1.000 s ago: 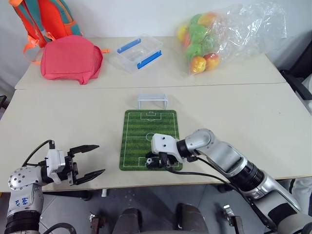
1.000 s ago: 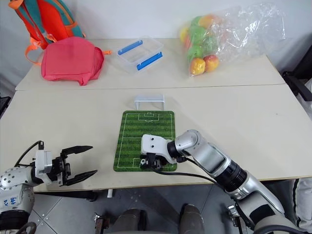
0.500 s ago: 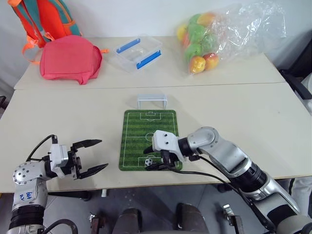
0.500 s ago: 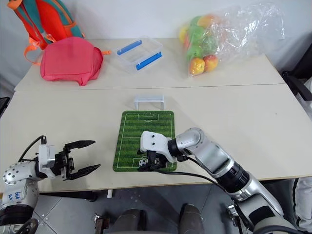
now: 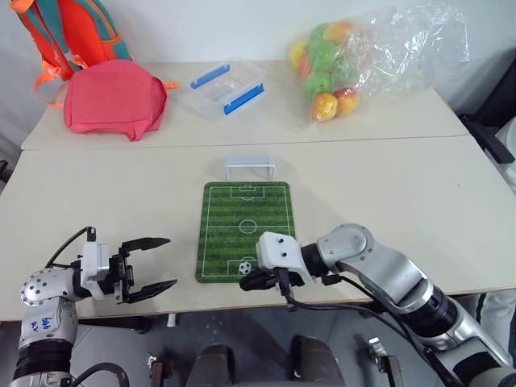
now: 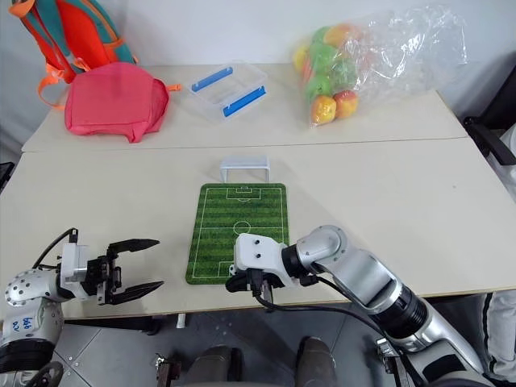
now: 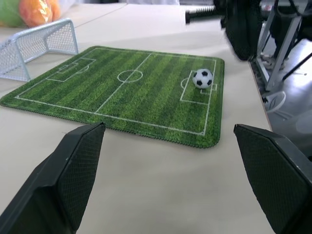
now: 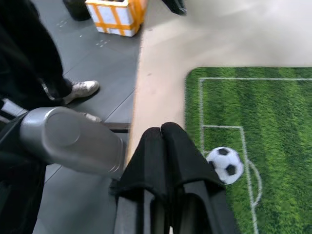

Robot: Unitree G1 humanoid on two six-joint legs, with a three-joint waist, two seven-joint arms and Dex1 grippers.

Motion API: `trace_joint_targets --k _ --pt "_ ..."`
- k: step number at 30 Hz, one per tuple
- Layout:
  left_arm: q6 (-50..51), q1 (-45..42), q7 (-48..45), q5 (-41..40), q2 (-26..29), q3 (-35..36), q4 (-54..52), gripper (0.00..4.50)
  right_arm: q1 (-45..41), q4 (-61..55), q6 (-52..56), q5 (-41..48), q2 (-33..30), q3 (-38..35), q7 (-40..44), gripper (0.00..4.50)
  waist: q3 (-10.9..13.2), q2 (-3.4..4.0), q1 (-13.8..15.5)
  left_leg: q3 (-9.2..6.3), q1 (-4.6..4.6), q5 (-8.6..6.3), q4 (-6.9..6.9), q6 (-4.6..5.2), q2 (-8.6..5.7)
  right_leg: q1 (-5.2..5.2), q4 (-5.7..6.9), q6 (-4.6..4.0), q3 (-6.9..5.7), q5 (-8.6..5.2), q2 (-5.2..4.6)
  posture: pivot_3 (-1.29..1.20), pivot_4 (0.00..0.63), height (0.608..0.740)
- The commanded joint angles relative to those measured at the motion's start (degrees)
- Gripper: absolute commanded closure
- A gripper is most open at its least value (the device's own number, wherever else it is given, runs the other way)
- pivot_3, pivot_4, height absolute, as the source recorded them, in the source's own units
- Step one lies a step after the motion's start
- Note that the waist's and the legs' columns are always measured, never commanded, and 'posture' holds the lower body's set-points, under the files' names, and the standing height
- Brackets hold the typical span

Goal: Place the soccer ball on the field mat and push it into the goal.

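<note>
The one tiny white soccer ball with black patches lies free on the near end of the single flat green field mat with white pitch lines, in the penalty box farthest from the one small white-framed goal standing just past the mat's far edge. The right gripper hovers just beside the ball at the mat's near edge, its two black fingers pressed together and holding nothing. The left gripper is well apart over bare table, its two fingers spread wide and empty.

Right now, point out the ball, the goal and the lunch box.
ball [image 5: 244,265], left eye view, its top.
goal [image 5: 249,168], left eye view, front frame.
lunch box [image 5: 226,86], left eye view, clear lid.
</note>
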Motion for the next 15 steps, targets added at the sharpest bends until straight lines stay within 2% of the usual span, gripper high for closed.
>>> trace_joint_targets --k 1,11,14,15 --pt "1.14 1.27 -1.50 -2.41 0.82 1.41 -2.16 0.00 0.17 0.39 -0.64 -0.15 1.43 0.57 -0.79 4.47 0.00 0.00 0.02 0.00 0.00 0.00 0.00 0.00 0.00 0.00 -0.01 0.00 0.00 0.00 0.00 0.00 0.150 0.740" --pt "4.57 1.80 3.48 -6.84 -1.55 5.08 -5.02 0.00 0.61 8.87 -5.32 -3.49 4.40 1.08 -2.43 4.47 0.00 0.00 0.01 -0.01 0.00 0.00 0.00 0.00 0.00 0.00 -0.01 0.00 0.00 0.00 0.00 0.00 0.150 0.740" --pt "4.42 1.13 4.26 -6.21 -2.10 5.04 -4.72 0.00 -1.72 13.22 -7.66 -5.04 5.28 -0.91 -3.84 4.47 0.00 0.00 0.00 -0.01 0.00 0.00 0.00 0.00 0.00 0.01 -0.01 0.00 0.00 0.00 0.00 0.00 0.150 0.740" --pt "4.27 0.75 4.46 -5.84 -2.35 4.82 -4.64 0.00 -4.57 15.69 -8.28 -5.33 5.52 -3.56 -5.22 4.47 0.00 0.00 -0.04 0.00 0.00 0.00 0.02 0.00 0.00 0.01 0.01 0.00 0.00 0.00 0.00 0.00 0.150 0.740"
